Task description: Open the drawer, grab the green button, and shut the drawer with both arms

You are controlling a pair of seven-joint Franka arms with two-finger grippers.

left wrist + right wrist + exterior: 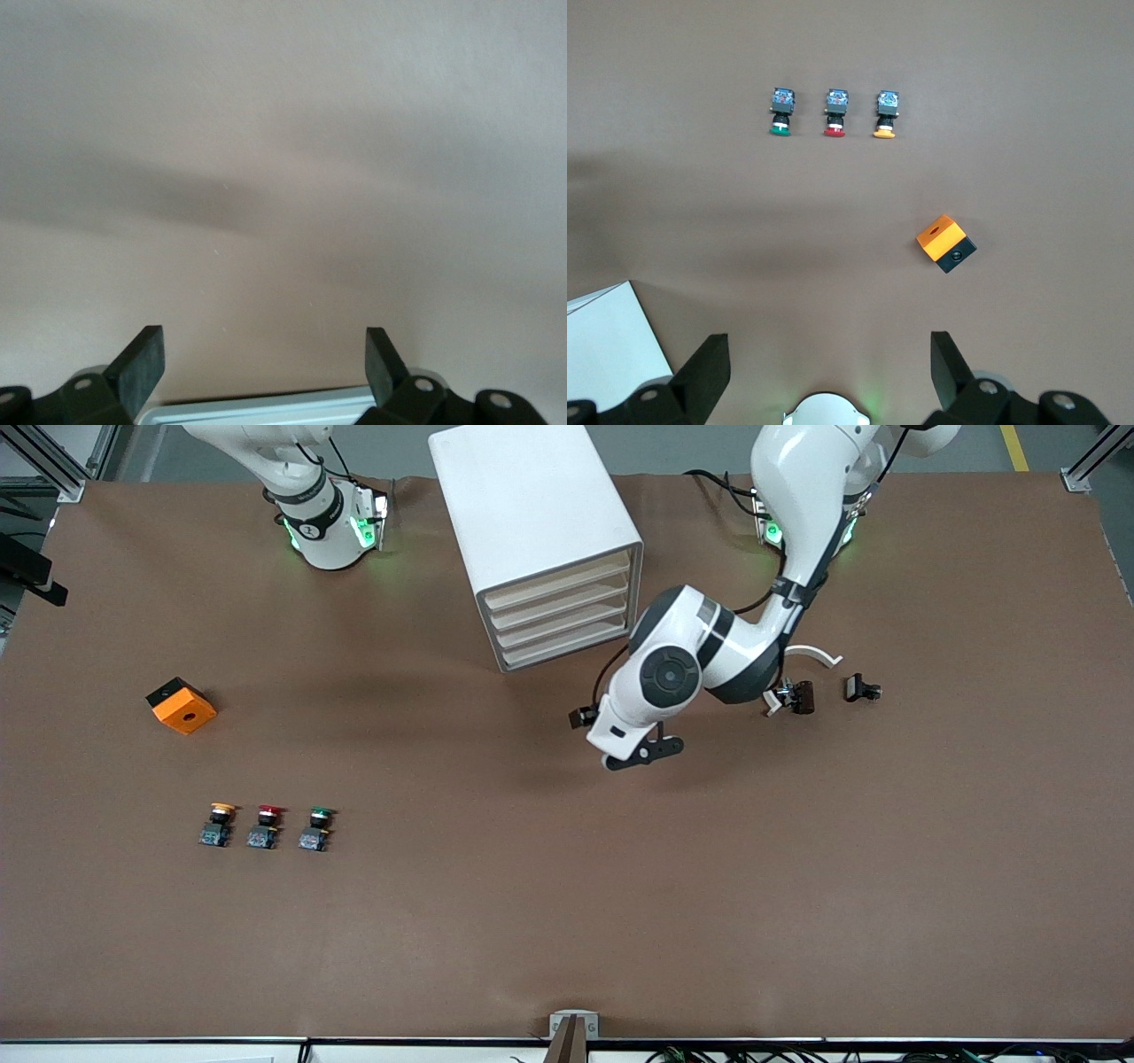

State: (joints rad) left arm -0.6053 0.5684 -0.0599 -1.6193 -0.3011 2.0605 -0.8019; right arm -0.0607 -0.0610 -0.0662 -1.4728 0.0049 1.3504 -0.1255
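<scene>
Brown counter [567, 921] is filling the frame, with a white drawer box [540, 540] at top centre. The green button [315, 828] is sitting at lower left, last in a row beside a red one [265, 826] and a yellow one [216, 825]. It is looking small, light and hard; pinching its blocky body seems safest. The left end effector [645, 751] is hanging released over bare counter mid-frame. The right end effector [824, 367] is spread wide too, up high.

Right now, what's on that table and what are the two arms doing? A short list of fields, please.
cabinet: white drawer cabinet, all drawers shut
buttons: yellow button, red button, green button in a row, nearest the front camera
orange box: orange box, toward the right arm's end
left gripper: left gripper, fingers open, over bare table in front of the cabinet
right gripper: right gripper, fingers open, waiting high above the table
</scene>
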